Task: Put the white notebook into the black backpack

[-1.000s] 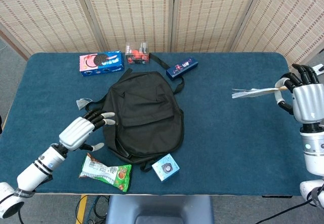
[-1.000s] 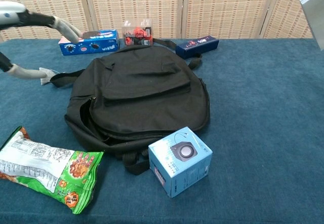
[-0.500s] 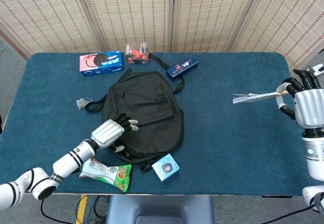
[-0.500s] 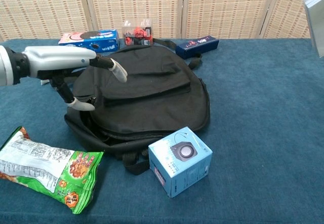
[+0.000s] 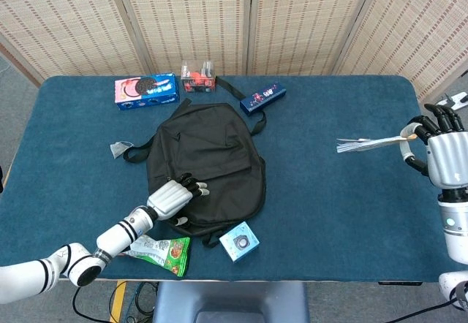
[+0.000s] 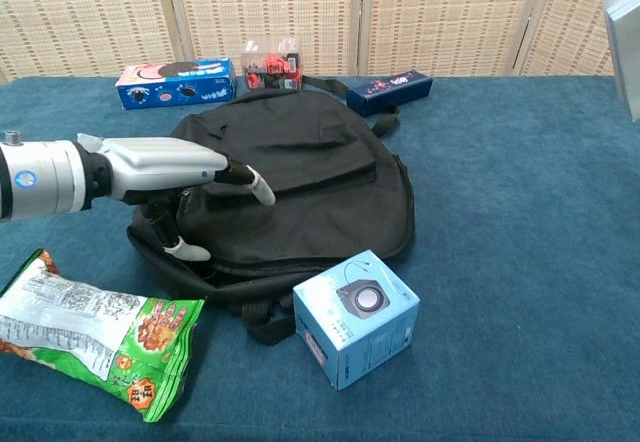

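White notebook (image 5: 368,143) held edge-on above table; black backpack (image 5: 212,162) lies flat

Bare blue table (image 5: 329,199) is lying open betw. the black backpack (image 5: 212,162) and the right hand (image 5: 442,147), which is holding the white notebook (image 5: 369,143) well apart from the bag. The left hand (image 5: 174,197) is resting on the bag's front-left edge, w/ a green snack bag (image 5: 153,248) and a small blue box (image 5: 239,240) crowding the near edge. Cookie box (image 5: 146,90), red-filled clear box (image 5: 198,77) and dark blue box (image 5: 262,97) are lining the far side.
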You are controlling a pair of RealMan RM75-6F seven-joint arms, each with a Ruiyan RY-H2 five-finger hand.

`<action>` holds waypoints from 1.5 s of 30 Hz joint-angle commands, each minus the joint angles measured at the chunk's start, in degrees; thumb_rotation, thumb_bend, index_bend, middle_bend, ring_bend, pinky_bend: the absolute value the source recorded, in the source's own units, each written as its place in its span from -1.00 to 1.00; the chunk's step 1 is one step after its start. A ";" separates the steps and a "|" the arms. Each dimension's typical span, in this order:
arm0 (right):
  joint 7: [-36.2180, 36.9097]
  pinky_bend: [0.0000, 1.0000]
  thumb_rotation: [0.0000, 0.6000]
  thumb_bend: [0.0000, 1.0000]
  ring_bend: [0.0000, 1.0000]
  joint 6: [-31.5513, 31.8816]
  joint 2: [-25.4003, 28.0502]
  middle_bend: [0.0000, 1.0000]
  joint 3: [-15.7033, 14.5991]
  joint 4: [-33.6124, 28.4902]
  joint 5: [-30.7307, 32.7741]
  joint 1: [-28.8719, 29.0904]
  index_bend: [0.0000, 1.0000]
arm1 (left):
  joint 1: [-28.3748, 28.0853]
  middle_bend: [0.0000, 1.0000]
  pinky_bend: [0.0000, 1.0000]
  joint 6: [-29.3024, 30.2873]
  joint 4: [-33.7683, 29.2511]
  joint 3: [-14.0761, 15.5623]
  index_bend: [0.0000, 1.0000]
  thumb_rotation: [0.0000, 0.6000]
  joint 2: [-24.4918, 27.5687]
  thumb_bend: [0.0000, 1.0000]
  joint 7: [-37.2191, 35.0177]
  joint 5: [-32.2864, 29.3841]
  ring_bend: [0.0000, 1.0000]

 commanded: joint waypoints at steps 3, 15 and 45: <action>0.42 -0.67 1.00 0.04 -0.64 0.07 -0.13 -0.14 0.01 0.16 0.06 -0.40 0.42 | -1.13 -0.75 -0.93 -0.99 1.46 -0.02 -0.62 1.00 -1.96 -0.47 1.68 -2.76 -0.80; 0.96 -0.67 1.00 0.04 -0.64 -0.08 -1.03 -0.14 0.42 1.25 0.41 -0.77 0.42 | -1.07 -0.74 -0.91 1.89 5.12 -2.25 -0.29 1.00 -6.93 -0.47 -5.42 -5.60 -0.70; 3.37 -0.68 1.00 0.04 -0.64 4.19 0.99 -0.14 1.49 -3.77 -2.90 -1.88 0.42 | 1.97 -0.06 -0.74 11.12 10.44 -8.34 0.71 1.00 -9.46 0.09 -20.85 -8.53 -0.31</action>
